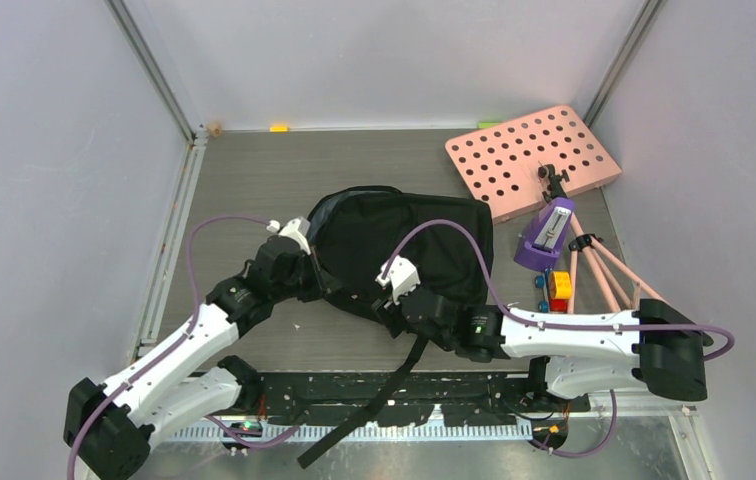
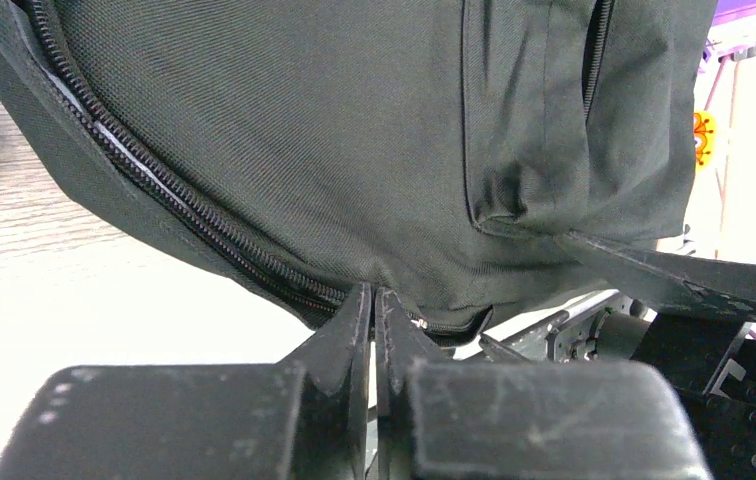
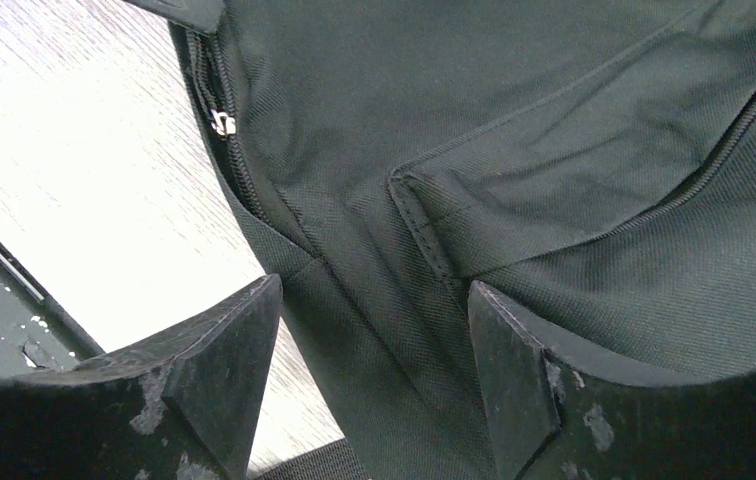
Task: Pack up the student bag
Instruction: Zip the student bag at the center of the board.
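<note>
The student bag (image 1: 424,235) is a black fabric backpack lying in the middle of the table, with a long black strap (image 1: 374,400) trailing over the near edge. My left gripper (image 1: 319,278) is at the bag's left edge. In the left wrist view the left gripper (image 2: 375,292) is shut, its tips pinching the bag (image 2: 354,130) at the hem by the zipper. My right gripper (image 1: 391,305) is at the bag's near edge. In the right wrist view the right gripper (image 3: 374,290) is open, with bag fabric (image 3: 514,120) between the fingers and a zipper pull (image 3: 222,122) to the left.
A pink board with round holes (image 1: 532,158) lies at the back right. A purple device (image 1: 546,238), a pink tripod (image 1: 609,265) and a red and yellow toy (image 1: 559,288) sit right of the bag. Grey walls enclose the table on three sides.
</note>
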You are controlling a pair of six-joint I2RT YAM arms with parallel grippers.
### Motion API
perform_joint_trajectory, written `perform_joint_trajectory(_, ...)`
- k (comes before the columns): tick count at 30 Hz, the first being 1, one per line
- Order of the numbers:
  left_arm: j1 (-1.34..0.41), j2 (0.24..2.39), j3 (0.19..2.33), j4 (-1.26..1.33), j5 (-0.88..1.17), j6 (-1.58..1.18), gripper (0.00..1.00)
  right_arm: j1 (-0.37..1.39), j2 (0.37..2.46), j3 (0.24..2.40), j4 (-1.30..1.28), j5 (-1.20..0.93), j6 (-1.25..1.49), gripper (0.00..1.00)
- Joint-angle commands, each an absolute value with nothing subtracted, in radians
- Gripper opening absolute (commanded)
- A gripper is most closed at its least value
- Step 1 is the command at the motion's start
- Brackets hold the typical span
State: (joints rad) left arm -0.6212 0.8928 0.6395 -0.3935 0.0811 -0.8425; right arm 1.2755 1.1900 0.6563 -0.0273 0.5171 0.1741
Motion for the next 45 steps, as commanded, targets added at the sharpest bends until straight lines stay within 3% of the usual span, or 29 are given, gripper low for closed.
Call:
perform_joint_trajectory(1,-0.626,0.863,0.633,-0.354,0.09,-0.866,0.0,1.278,1.212,0.705,0.079,0.489,0.136,0.75)
perform_joint_trajectory(25,-0.626,0.789,0.717,-0.41,0.02,-0.83,0.0,1.273,1.27,0.797,0.149,0.339,0.04,0.75)
perform_joint_trajectory(33,-0.626,0.792,0.723,-0.411,0.014,-0.82,0.0,1.261,1.406,0.824,0.232,0.365,-0.019,0.73)
perform_joint_trajectory(35,-0.627,0.791,0.727,-0.415,0.009,-0.815,0.0,1.252,1.441,0.829,0.255,0.369,-0.032,0.68)
perform_joint_trajectory(37,-0.627,0.789,0.732,-0.421,-0.006,-0.809,0.0,1.25,1.473,0.842,0.257,0.372,-0.041,0.55)
perform_joint_trajectory(41,-0.627,0.785,0.746,-0.431,-0.044,-0.788,0.0,1.25,1.502,0.855,0.238,0.373,-0.043,0.23)
perform_joint_trajectory(42,-0.627,0.788,0.751,-0.439,-0.057,-0.778,0.0,1.249,1.501,0.854,0.234,0.373,-0.041,0.09)
perform_joint_trajectory(45,-0.626,0.798,0.775,-0.492,-0.158,-0.746,0.0,1.251,1.483,0.846,0.198,0.373,-0.034,0.01)
